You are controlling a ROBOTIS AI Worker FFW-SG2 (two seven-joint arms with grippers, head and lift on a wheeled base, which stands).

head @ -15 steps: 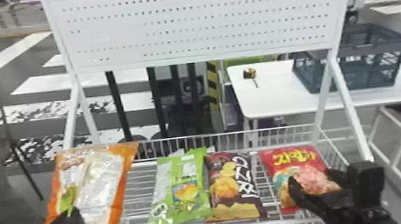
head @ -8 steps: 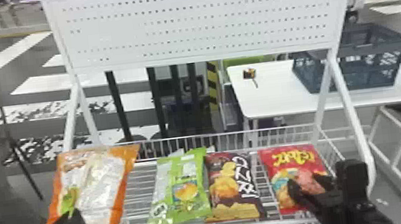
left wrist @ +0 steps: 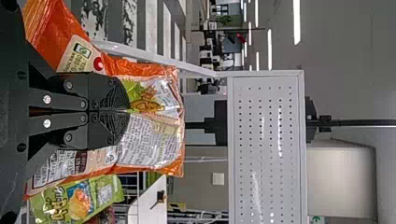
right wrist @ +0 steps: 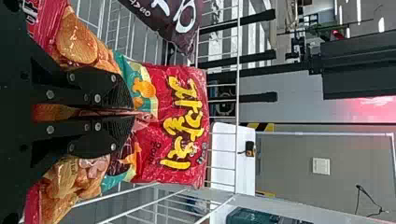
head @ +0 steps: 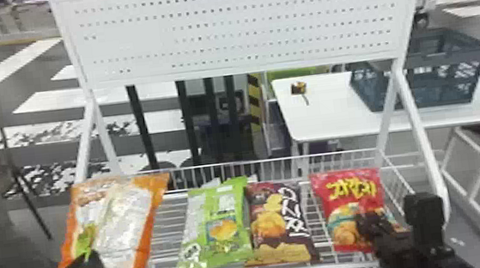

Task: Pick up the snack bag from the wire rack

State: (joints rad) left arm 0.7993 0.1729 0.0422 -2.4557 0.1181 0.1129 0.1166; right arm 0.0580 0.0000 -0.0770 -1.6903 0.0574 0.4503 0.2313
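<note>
Pinching, right gripper (right wrist: 131, 113): clamped on red snack bag (right wrist: 187, 84)
Its long axis: along those fingers
Left gripper (left wrist: 128, 111): shut empty against orange bag (left wrist: 156, 135)

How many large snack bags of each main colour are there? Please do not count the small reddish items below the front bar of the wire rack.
Orange snack bag: 1
Green snack bag: 1
Dark brown snack bag: 1
Red snack bag: 1
Total: 4
</note>
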